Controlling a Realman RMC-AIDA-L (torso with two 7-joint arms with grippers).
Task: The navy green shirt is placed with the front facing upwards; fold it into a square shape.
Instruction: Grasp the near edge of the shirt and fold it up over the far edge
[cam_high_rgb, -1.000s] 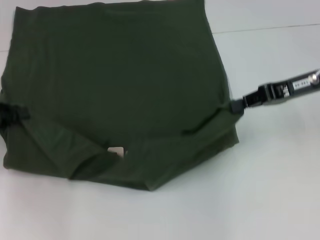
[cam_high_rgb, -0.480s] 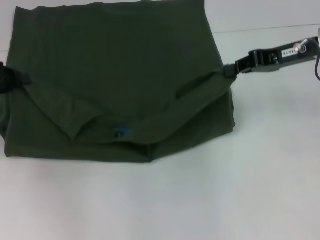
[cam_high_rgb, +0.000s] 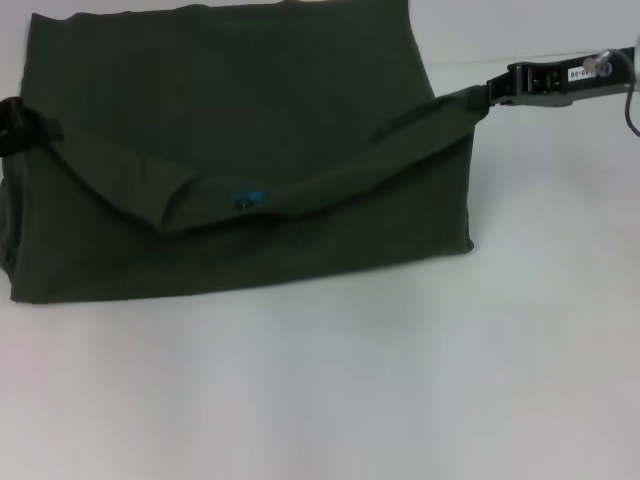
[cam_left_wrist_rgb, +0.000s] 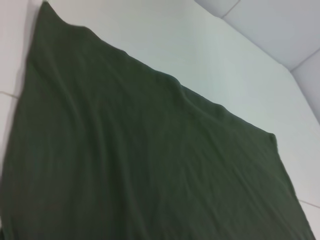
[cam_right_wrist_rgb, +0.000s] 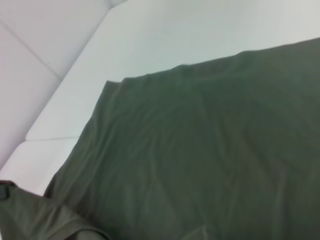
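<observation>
Across the white table (cam_high_rgb: 400, 400), the navy green shirt (cam_high_rgb: 240, 100) is spread; its raised near fold is stretched lengthwise between left gripper (cam_high_rgb: 22, 120) and right gripper (cam_high_rgb: 482, 95), both apparently clamped on cloth.

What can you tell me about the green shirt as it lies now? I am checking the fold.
The navy green shirt is dark olive, soft matte cloth, lying on the white table as a rough rectangle. Its near edge is lifted and carried toward the far side, sagging in the middle where the collar with a small blue logo shows. The left gripper pinches one end, the right gripper the other.
</observation>
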